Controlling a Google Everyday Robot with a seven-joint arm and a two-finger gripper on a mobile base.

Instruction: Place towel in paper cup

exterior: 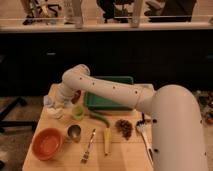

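gripper (56,104) sits low over the far left side of the wooden table (131,155), and whether it is spread or pinching cannot be told. pale towel (49,101) shows right at it, on its left. just below it stands a whitish paper cup (56,114). to its right is a small green cup (77,112), with a green tray (107,99) further right. nearer the camera are a metal cup (74,133), an orange bowl (47,144), a fork (88,146) and a banana (107,141).
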